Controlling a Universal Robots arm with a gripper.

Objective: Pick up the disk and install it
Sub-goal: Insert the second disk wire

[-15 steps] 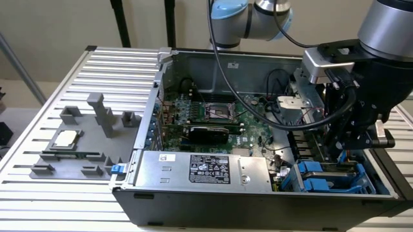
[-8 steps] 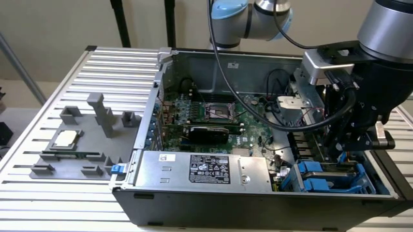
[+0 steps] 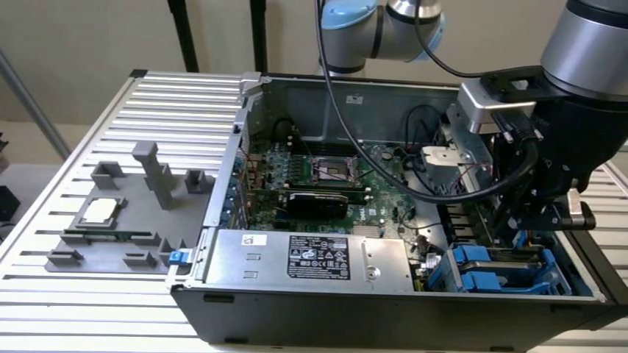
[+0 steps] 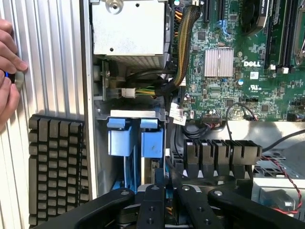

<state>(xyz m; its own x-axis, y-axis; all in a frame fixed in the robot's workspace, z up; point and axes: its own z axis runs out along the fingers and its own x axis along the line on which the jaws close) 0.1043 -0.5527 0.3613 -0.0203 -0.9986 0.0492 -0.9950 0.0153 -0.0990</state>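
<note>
Inspection of my feeds found the gripper (image 3: 549, 220) lowered into the open computer case (image 3: 294, 294), at about four o'clock in the exterior view, directly above the blue drive bay (image 3: 501, 268); from the wrist camera I saw its black fingers (image 4: 152, 205) close together over the bay, but I could not tell whether the jaws gripped anything. The disk (image 4: 140, 140), in its blue carrier, sat in the bay slots beneath the gripper, its two blue tabs facing up; the metal body was largely hidden, so I could not confirm how deep it was seated. The motherboard (image 3: 334, 184) lay at the case's centre, at roughly twelve o'clock from the grey power-supply box (image 3: 304, 254); the box ran along the near wall. On the slatted table (image 3: 176, 95), at nine o'clock, a grey fixture (image 3: 128, 213) carried a small silver chip (image 3: 101, 211). A person's hand (image 4: 8, 71) rested on the table outside the case in the wrist view.
</note>
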